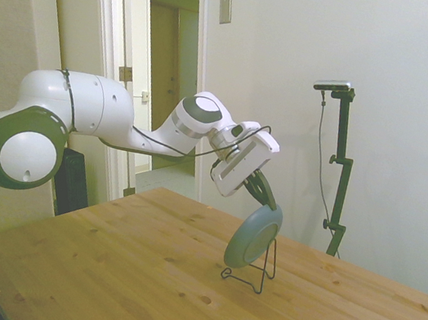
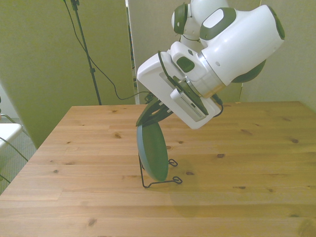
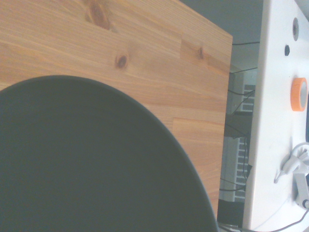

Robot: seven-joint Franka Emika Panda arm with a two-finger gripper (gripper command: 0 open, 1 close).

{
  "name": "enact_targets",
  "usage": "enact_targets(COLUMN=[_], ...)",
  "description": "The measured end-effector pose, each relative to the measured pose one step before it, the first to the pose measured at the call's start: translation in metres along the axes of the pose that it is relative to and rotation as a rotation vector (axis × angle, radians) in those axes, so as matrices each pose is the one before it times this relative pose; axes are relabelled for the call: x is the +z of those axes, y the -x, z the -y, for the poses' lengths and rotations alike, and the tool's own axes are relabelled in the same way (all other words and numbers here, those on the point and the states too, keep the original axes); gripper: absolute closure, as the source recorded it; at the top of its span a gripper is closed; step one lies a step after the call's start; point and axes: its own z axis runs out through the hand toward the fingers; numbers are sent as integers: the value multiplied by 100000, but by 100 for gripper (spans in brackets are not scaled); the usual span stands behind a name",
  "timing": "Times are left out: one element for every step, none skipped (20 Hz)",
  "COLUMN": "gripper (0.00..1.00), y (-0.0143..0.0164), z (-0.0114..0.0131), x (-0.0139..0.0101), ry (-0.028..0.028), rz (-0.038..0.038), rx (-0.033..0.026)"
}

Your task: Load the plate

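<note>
The plate (image 1: 254, 235) is a round grey-green dish standing on edge, nearly upright, in a thin black wire stand (image 1: 256, 278) near the middle of the wooden table (image 1: 135, 279). My gripper (image 1: 260, 195) comes down at a slant from above and is shut on the plate's top rim. In the front view the plate (image 2: 152, 150) shows as a narrow oval, its lower rim inside the wire stand (image 2: 161, 181), with the gripper (image 2: 149, 116) pinching its top. The lower left of the wrist view is filled by the plate's dark face (image 3: 87, 159).
The table's edge (image 3: 219, 125) runs close past the plate in the wrist view. Beyond it stands a white bench (image 3: 275, 121) with an orange tape roll (image 3: 299, 94). Bare wood (image 2: 247, 163) surrounds the stand.
</note>
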Motion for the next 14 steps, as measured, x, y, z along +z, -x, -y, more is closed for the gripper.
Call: enact_targets(gripper=[100, 100, 100, 100, 100, 100, 100, 100, 100, 100, 100, 100, 0, 0], y=[-27, -37, -48, -83, -103, -101, -77, -49, -24, -6, -4, -6, -10, -6], z=[-35, -53, -70, -83, -74, -66, -58, -42, -12, 16, 17, 16, 6, 1], x=[36, 68, 90, 109, 101, 96, 76, 58, 13, -6, -6, -16, -10, -5], ry=[121, 110, 135, 28, -113, -129, -61, -3, -34, -84, -84, -102, -80, -33], rz=[-50, 35, 64, -62, -180, -209, -142, -83, -104, -106, -98, -113, -91, -83], rx=[-197, -205, -189, -96, 17, -85, -141, -138, -241, -171, -170, -277, -312, -352])
